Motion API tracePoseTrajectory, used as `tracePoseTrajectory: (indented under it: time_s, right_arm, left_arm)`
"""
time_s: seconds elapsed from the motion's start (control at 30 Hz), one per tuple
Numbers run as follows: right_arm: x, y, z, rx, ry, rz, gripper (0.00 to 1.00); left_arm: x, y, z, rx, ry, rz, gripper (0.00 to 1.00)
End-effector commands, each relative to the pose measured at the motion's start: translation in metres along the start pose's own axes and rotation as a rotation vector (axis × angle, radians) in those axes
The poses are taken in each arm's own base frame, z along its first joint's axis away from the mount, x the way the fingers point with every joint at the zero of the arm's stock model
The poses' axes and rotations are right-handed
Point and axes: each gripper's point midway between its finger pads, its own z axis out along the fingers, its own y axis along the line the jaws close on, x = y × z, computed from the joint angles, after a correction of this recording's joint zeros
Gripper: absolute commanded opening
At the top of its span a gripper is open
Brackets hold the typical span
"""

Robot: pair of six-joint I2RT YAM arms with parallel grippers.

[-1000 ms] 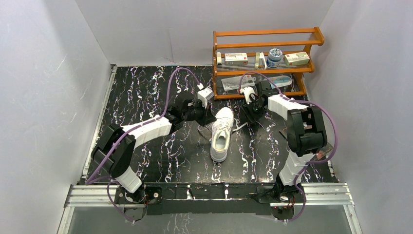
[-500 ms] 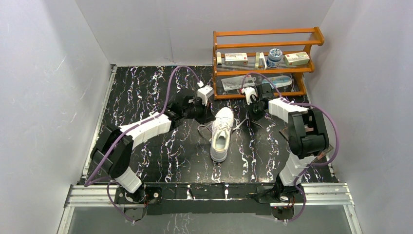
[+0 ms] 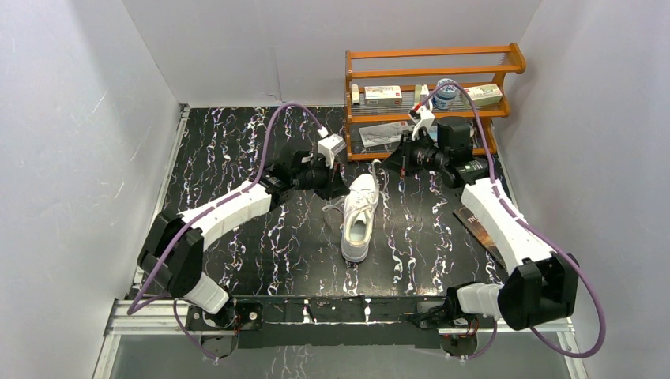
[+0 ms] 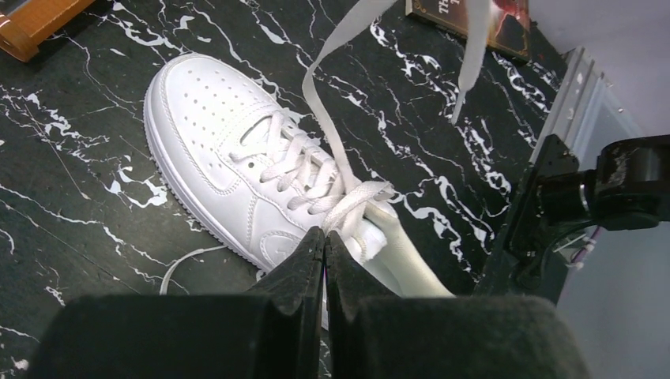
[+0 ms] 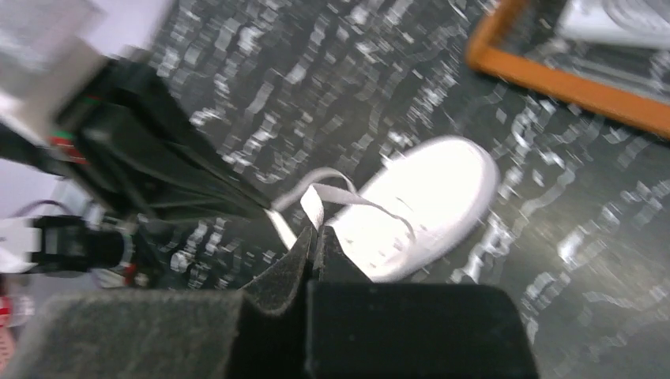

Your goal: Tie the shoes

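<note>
A white sneaker lies mid-table, toe towards the back. In the left wrist view the shoe sits just past my left gripper, which is shut, with a flat white lace running into its tips beside the shoe's collar. A second lace strand rises steeply off the eyelets and out of the top of that view. My right gripper is shut on a lace held above the blurred shoe. From above, the left gripper is at the shoe's left side and the right gripper is raised at its back right.
A wooden shelf with boxes and a jar stands at the back right, close behind the right wrist. A book lies on the table to the right. A loose lace end rests on the black marbled table left of the shoe.
The right gripper closed on a lace, and the arm stretched out and lifted it back towards the shelf. The left gripper stayed shut by the shoe, shifting slightly.
</note>
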Motion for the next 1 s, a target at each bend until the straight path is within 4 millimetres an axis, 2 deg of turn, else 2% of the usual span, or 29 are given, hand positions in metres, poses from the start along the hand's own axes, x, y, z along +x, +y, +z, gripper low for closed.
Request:
tracePoseTrajectory:
  time_s: [0.0,0.1,0.17,0.23,0.37,0.57,0.73,0.97]
  right_arm:
    - [-0.037,0.066,-0.016,-0.279,-0.155,0.003,0.00]
    - [-0.032,0.082,-0.013,-0.355,-0.138,-0.050,0.00]
    - [-0.033,0.082,-0.008,-0.351,-0.137,-0.039,0.00]
    - [-0.039,0.082,-0.003,-0.358,-0.145,0.007,0.00]
    - [-0.064,0.105,-0.002,-0.441,-0.168,0.026,0.00]
    - [-0.072,0.132,-0.025,-0.513,-0.161,0.042,0.00]
    - [-0.074,0.138,-0.044,-0.480,-0.212,0.042,0.00]
    - [-0.082,0.141,-0.057,-0.436,-0.241,0.061,0.00]
  left_arm:
    - [-0.023,-0.024,-0.018,0.043,-0.041,-0.051,0.00]
    - [-0.026,-0.033,-0.018,0.092,-0.047,-0.086,0.00]
    - [-0.027,-0.041,-0.017,0.132,-0.042,-0.079,0.00]
    - [-0.027,-0.042,-0.018,0.135,-0.041,-0.078,0.00]
    - [-0.024,-0.039,-0.021,0.115,-0.055,-0.073,0.00]
    - [-0.022,-0.034,-0.018,0.116,-0.093,-0.104,0.00]
    - [-0.022,-0.033,-0.012,0.157,-0.130,-0.141,0.00]
    - [-0.025,-0.031,-0.002,0.201,-0.169,-0.166,0.00]
